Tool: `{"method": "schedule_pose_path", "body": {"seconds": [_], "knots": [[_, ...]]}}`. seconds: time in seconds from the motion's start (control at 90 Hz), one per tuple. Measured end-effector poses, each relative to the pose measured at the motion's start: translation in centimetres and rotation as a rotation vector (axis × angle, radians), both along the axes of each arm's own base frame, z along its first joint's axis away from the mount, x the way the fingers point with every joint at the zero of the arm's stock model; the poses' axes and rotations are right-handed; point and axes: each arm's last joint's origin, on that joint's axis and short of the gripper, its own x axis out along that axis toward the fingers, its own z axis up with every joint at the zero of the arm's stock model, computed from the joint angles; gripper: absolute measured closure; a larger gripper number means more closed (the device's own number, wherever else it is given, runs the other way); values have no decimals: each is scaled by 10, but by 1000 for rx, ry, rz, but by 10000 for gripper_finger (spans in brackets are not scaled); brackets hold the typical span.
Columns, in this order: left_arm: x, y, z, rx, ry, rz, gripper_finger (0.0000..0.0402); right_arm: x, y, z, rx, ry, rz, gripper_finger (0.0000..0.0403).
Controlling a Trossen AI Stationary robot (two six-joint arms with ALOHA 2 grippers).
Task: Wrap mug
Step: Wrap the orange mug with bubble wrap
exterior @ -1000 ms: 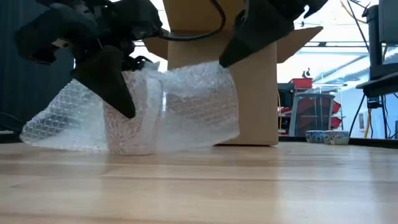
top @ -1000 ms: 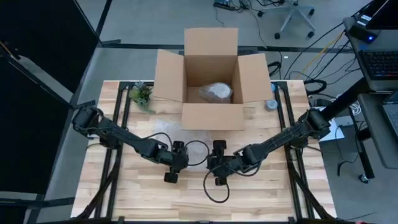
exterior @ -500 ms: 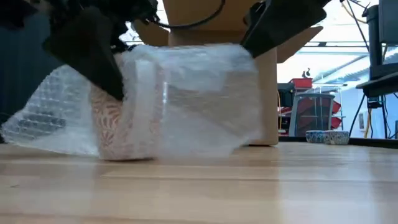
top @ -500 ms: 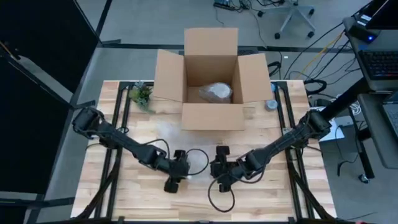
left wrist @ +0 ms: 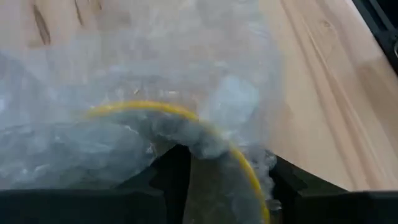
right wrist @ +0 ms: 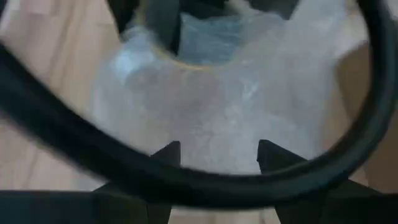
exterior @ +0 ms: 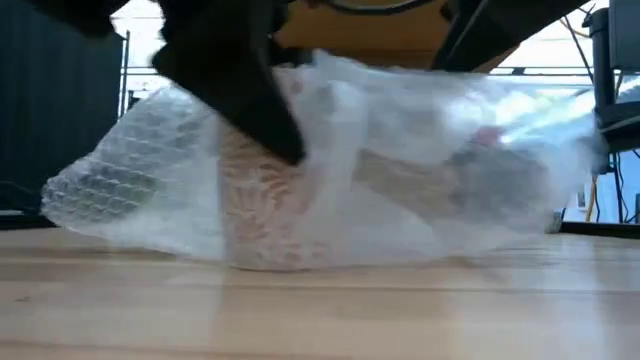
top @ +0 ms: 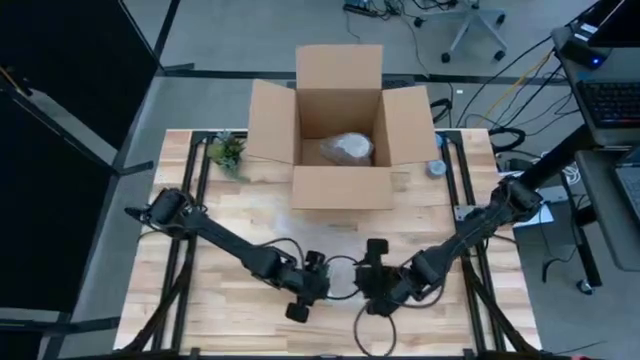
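The left pincer [top: 305, 290] is clamped on the mug [exterior: 262, 205] rim and wrap [exterior: 140, 185]; the right pincer [top: 376, 285] is spread beside it, near the table [top: 215, 320] front; wrap should be kept taut, the mug steadied upright.

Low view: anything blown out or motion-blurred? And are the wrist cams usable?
Low view: windows behind are overexposed, bubble wrap smeared on its right side, dark arm at top soft. Left wrist view: wrap covers the left and middle, close and out of focus; the mug's yellow rim reads through it. Right wrist view: blurred throughout, a black cable arcs across the lens.
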Motion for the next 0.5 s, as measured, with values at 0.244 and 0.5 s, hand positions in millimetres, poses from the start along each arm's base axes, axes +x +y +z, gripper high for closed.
{"method": "schedule_pose_path", "body": {"seconds": [0.244, 0.5], "knots": [[15, 9, -10, 17, 11, 17, 273, -20, 16, 5, -17, -52, -36, 202], [14, 9, -8, 5, 16, 5, 272, -23, 18, 4, -7, -61, -61, 202]]}}
